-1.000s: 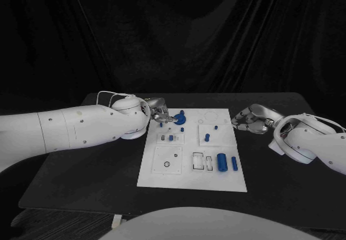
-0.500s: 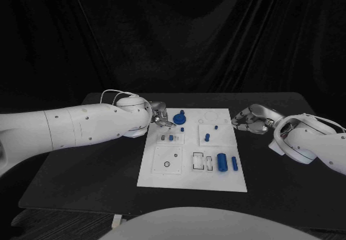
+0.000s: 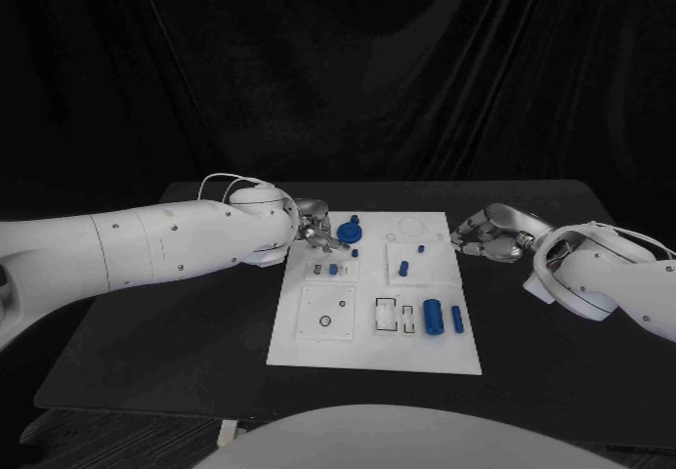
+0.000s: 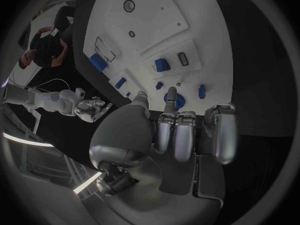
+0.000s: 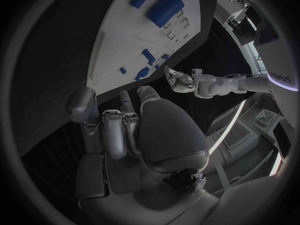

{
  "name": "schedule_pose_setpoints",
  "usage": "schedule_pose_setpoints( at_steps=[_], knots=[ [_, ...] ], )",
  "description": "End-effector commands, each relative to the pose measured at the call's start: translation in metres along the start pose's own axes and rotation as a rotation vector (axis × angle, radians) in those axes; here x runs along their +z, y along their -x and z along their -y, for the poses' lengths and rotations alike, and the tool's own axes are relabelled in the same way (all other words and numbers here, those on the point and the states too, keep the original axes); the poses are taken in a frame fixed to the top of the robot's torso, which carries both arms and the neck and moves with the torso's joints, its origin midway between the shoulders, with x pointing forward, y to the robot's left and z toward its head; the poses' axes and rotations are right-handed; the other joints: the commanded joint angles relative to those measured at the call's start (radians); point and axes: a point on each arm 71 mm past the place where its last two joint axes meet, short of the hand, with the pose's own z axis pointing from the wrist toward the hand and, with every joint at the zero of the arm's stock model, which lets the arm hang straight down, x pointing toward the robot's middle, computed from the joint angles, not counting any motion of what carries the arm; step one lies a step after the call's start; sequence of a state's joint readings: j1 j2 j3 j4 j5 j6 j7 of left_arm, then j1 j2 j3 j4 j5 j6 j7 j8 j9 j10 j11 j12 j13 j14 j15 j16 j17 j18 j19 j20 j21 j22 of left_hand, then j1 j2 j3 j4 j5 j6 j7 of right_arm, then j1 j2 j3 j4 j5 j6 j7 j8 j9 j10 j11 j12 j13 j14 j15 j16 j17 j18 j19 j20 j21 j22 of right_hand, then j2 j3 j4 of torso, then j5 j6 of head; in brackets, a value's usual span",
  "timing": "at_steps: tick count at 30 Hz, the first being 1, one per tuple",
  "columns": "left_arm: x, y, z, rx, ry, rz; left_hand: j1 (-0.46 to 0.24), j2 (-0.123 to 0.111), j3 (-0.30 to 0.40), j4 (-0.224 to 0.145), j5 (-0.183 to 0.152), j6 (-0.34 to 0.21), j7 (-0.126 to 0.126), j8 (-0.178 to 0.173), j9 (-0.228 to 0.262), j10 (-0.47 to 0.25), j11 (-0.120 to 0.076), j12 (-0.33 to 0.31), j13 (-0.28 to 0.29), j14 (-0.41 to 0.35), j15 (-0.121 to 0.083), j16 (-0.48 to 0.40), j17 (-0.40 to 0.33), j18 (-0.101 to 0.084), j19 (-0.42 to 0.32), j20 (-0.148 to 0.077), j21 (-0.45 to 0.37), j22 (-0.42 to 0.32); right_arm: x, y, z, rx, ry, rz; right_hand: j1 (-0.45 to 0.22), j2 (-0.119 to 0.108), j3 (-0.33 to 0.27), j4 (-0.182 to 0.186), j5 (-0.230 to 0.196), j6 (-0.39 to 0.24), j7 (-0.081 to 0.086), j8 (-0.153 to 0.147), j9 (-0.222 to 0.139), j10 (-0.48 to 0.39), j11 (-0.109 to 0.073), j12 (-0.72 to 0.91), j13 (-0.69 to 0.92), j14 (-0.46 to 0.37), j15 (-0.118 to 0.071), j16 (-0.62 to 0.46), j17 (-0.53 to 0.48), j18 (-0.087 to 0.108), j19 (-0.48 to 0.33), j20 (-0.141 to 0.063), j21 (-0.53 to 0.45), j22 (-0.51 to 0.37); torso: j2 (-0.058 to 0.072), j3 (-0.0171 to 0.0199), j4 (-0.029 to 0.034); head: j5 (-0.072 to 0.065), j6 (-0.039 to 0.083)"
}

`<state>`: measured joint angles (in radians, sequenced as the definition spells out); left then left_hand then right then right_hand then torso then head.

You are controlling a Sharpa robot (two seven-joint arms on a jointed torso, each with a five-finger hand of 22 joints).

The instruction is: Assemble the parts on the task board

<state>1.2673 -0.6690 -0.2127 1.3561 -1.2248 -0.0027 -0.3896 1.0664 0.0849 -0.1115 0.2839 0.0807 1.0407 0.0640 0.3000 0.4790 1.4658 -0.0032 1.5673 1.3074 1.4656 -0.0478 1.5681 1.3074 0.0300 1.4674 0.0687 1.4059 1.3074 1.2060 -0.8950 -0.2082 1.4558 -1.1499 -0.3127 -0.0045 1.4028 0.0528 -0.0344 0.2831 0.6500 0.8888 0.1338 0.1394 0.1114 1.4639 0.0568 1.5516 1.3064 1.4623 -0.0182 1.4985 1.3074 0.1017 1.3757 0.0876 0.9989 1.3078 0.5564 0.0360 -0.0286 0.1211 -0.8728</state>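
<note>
The white task board (image 3: 369,337) lies mid-table. A blue round disc (image 3: 350,232) sits near its far left corner. My left hand (image 3: 316,227) is beside the disc; one fingertip (image 4: 171,91) hovers near the disc (image 4: 174,100), the thumb stays apart from it and the other fingers are curled. My right hand (image 3: 487,234) hovers just off the board's right edge, fingers (image 5: 117,130) curled in on nothing. Small blue pegs (image 3: 404,268) stand in the board's far half. A thick blue cylinder (image 3: 434,317) and a thin blue bar (image 3: 458,319) lie at its near right.
The black table (image 3: 169,342) runs wide on both sides of the board. My left forearm (image 3: 155,249) stretches across the table's left part. My right forearm (image 3: 612,278) lies over the right side. A black curtain hangs behind.
My left hand's fingers have shifted slightly at the blue disc, which stays about where it was. My right hand has not visibly moved.
</note>
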Motion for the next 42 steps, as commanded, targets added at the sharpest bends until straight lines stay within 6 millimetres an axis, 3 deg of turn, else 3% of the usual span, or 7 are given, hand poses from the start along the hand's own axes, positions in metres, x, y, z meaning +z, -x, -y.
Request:
schedule_pose_setpoints(
  at_steps=[1, 3, 11, 20, 30, 34, 42],
  knots=[
    [0.000, -0.003, 0.001, 0.034, -0.020, -0.097, -0.025, 0.011, -0.014, 0.002, -0.009, 0.004, -0.018, 0.073, 0.094, 0.105, -0.017, 0.003, 0.263, 0.105, -0.021, 0.003, 0.263, 0.009, 0.016, -0.020, -0.002, 0.212, -0.004, 0.003, -0.001, -0.001, 0.014, 0.032, -0.022, 0.003, -0.002, 0.007, -0.013, 0.010, 0.001, 0.006, 0.002, 0.080, -0.005, 0.001, 0.235, 0.079, -0.002, 0.000, 0.177, 0.007, 0.001, -0.002, 0.006, 0.117, 0.000, 0.0005, -0.0003, -0.004, 0.000],
    [-0.001, -0.001, -0.001, 0.062, 0.002, -0.146, -0.028, 0.020, -0.020, 0.002, 0.001, 0.009, -0.033, 0.143, 0.194, 0.105, -0.030, 0.003, 0.263, 0.105, -0.029, 0.003, 0.263, 0.009, 0.017, -0.032, 0.000, 0.213, -0.007, 0.008, -0.003, 0.000, 0.028, 0.058, -0.036, 0.003, -0.003, 0.007, -0.019, 0.023, 0.001, 0.012, 0.004, 0.083, -0.004, 0.004, 0.239, 0.081, -0.001, 0.004, 0.182, 0.006, 0.006, -0.001, 0.013, 0.119, -0.001, 0.0000, 0.0001, -0.006, 0.000],
    [-0.001, 0.013, 0.001, 0.123, 0.040, -0.217, -0.009, 0.031, -0.011, -0.007, 0.045, 0.007, -0.042, 0.163, 0.255, 0.105, -0.037, 0.003, 0.263, 0.105, -0.035, 0.003, 0.263, 0.010, 0.013, -0.037, -0.008, 0.210, -0.013, 0.030, -0.018, -0.006, 0.068, 0.125, -0.042, 0.002, -0.003, 0.006, -0.020, 0.032, 0.001, 0.016, 0.006, 0.089, -0.004, 0.007, 0.245, 0.084, 0.000, 0.010, 0.188, 0.002, 0.013, -0.001, 0.030, 0.124, -0.001, 0.0002, 0.0001, -0.007, 0.000],
    [0.007, 0.019, 0.007, 0.151, 0.082, -0.236, 0.010, 0.032, 0.007, -0.022, 0.053, -0.002, -0.011, -0.021, 0.144, 0.105, -0.014, 0.003, 0.263, 0.105, -0.017, 0.003, 0.263, 0.011, 0.009, -0.024, -0.013, 0.209, -0.013, 0.032, -0.025, -0.006, 0.075, 0.118, -0.037, -0.002, 0.002, 0.001, -0.008, 0.035, -0.001, 0.017, 0.006, 0.088, -0.005, 0.007, 0.244, 0.084, -0.001, 0.009, 0.187, 0.003, 0.015, -0.002, 0.030, 0.124, 0.000, 0.0002, -0.0011, -0.003, 0.000],
    [0.011, 0.019, 0.006, 0.133, 0.084, -0.206, 0.018, 0.031, 0.020, -0.032, 0.069, 0.016, -0.008, -0.059, 0.114, 0.105, -0.012, 0.003, 0.263, 0.105, -0.016, 0.003, 0.263, 0.011, 0.009, -0.021, -0.013, 0.209, -0.010, 0.029, -0.029, -0.004, 0.077, 0.099, -0.035, -0.002, 0.004, 0.000, -0.005, 0.035, -0.001, 0.017, 0.006, 0.087, -0.005, 0.006, 0.242, 0.083, -0.002, 0.008, 0.186, 0.003, 0.014, -0.002, 0.028, 0.123, 0.000, -0.0023, 0.0017, -0.001, 0.000],
    [0.012, 0.017, 0.005, 0.124, 0.083, -0.195, 0.020, 0.029, 0.024, -0.035, 0.075, 0.011, -0.004, -0.079, 0.102, 0.105, -0.009, 0.003, 0.263, 0.105, -0.014, 0.003, 0.263, 0.012, 0.006, -0.019, -0.020, 0.207, -0.010, 0.028, -0.028, -0.004, 0.075, 0.095, -0.034, -0.002, 0.004, 0.000, -0.005, 0.035, -0.001, 0.017, 0.006, 0.087, -0.005, 0.006, 0.242, 0.083, -0.002, 0.008, 0.185, 0.003, 0.014, -0.002, 0.027, 0.123, -0.001, 0.0005, 0.0012, 0.001, 0.000],
    [0.013, 0.010, 0.008, 0.107, 0.062, -0.179, 0.017, 0.027, 0.028, -0.035, 0.081, 0.004, 0.003, -0.103, 0.087, 0.105, -0.003, 0.003, 0.263, 0.105, -0.009, 0.003, 0.263, 0.015, -0.001, -0.015, -0.032, 0.203, -0.008, 0.026, -0.027, -0.005, 0.068, 0.084, -0.032, -0.002, 0.006, -0.001, -0.003, 0.035, -0.001, 0.016, 0.006, 0.085, -0.006, 0.005, 0.241, 0.083, -0.002, 0.007, 0.184, 0.004, 0.013, -0.002, 0.025, 0.123, 0.000, 0.0003, 0.0019, 0.000, 0.000]
  ],
)
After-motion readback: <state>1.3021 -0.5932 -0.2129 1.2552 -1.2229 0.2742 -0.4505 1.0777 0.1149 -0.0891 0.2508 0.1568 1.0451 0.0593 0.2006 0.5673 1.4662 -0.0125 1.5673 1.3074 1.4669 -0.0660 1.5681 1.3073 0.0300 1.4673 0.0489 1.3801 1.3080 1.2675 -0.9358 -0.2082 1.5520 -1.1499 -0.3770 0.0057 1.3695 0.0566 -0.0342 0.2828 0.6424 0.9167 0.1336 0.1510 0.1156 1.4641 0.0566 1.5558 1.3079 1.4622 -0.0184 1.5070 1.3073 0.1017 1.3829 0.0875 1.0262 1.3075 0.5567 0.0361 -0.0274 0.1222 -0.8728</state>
